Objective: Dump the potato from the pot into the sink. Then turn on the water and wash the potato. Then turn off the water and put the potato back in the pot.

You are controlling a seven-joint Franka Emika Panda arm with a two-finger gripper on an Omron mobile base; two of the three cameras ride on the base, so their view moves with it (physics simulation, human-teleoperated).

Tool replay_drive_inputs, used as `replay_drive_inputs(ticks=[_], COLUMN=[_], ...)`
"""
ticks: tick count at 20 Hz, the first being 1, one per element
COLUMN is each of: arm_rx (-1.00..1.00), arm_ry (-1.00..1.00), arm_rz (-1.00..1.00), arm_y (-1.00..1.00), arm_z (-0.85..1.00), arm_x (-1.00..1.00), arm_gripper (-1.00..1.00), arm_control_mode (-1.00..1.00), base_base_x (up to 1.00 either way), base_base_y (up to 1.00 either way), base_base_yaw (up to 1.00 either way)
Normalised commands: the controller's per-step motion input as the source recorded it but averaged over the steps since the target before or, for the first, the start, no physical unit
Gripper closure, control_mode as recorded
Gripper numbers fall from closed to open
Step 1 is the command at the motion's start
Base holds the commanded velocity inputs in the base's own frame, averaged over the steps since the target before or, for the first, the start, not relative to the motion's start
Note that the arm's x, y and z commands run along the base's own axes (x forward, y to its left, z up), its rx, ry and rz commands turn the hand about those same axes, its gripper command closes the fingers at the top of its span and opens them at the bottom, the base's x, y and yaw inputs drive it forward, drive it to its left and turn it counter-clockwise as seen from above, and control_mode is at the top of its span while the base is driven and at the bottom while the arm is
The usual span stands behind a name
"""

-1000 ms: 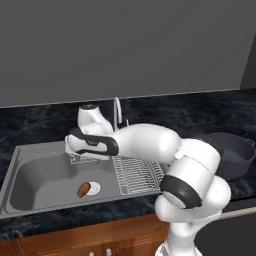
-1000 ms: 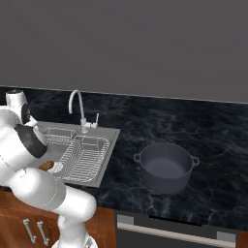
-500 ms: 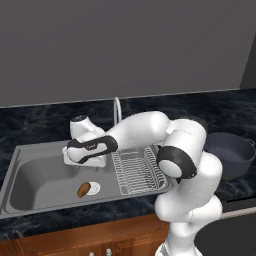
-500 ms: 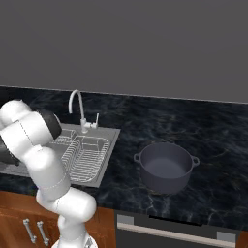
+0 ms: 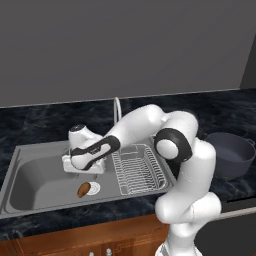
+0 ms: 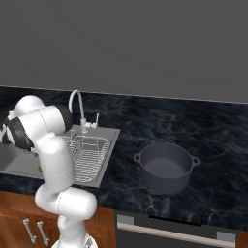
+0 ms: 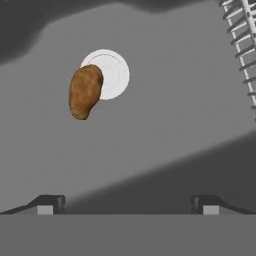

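Note:
The potato lies on the floor of the sink, its right end overlapping the round white drain. My gripper hangs open just above and behind it, inside the basin. In the hand view the potato sits upper left of centre against the drain, well clear of my gripper, whose fingertips stand wide apart with nothing between them. The dark pot stands upright on the counter right of the sink, also seen as the pot at the far right.
A wire rack fills the sink's right part, and its bars cross the hand view's top right. The curved faucet rises behind the basin. Black marble counter surrounds sink and pot.
The hand has come down lower into the sink, closer to the potato, and the arm's elbow has swung right. The potato and pot have not moved.

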Motion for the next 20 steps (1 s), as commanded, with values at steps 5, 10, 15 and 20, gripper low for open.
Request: replay_drive_inputs(ticks=[5,10,15,20], arm_rx=[0.00,0.00,0.00,0.00], arm_ry=[0.00,0.00,0.01,0.01], arm_rz=[0.00,-0.01,-0.01,-0.01], arm_y=[0.00,0.00,0.00,0.00], arm_z=[-0.34,-0.30,-0.30,-0.31], arm_x=[0.07,0.12,0.23,0.24], arm_gripper=[-1.00,-1.00,-1.00,-1.00], arm_control_mode=[-1.00,-1.00,-1.00,-1.00], base_base_x=[0.00,0.00,0.00,0.00], base_base_y=[0.00,0.00,0.00,0.00], base_base_yaw=[0.00,0.00,0.00,0.00])
